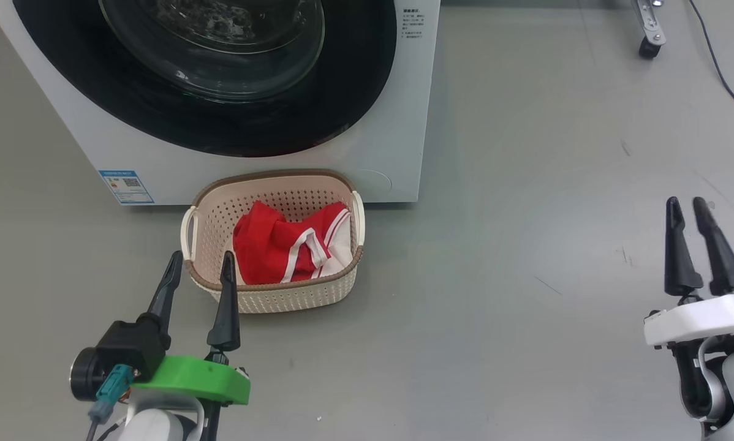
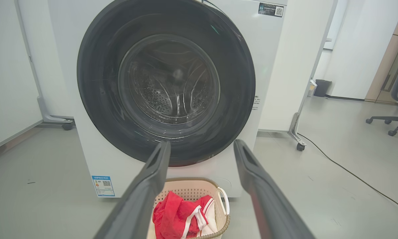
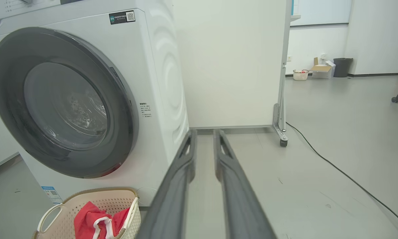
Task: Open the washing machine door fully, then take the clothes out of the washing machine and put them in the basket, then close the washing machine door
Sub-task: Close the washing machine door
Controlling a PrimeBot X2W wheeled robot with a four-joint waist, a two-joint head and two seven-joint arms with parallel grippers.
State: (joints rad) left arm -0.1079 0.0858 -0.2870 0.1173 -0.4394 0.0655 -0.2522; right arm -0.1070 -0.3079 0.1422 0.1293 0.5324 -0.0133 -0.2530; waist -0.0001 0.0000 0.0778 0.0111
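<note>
— Closest to us, the left gripper (image 1: pixel 202 256) hangs near the basket (image 1: pixel 281 297), its fingers spread wide with nothing in them.

— And the right gripper (image 1: pixel 687 202)?

— It's off over bare floor, well apart from everything. Only a narrow slit shows between its fingers, and it's empty too.

— What's in the basket?

— The clothes (image 1: pixel 275 248). They're bright red fabric with white stripe trim, bunched inside the cream perforated walls below the brown woven-look rim.

— Where does it sit?

— On the floor, just in front of the white washing machine (image 1: pixel 404 122). The washing machine door (image 1: pixel 158 110) has a glossy black rim and lies shut against the front, and the perforated steel drum shows through its glass.

— Beyond that?

— Smooth grey floor (image 1: pixel 526 245), scuffed in spots, with a black cable (image 1: pixel 725 79) trailing across it. There's a white partition on casters (image 3: pixel 232 66) beside the machine and a dark bin (image 3: pixel 342 66) by the far wall.
</note>
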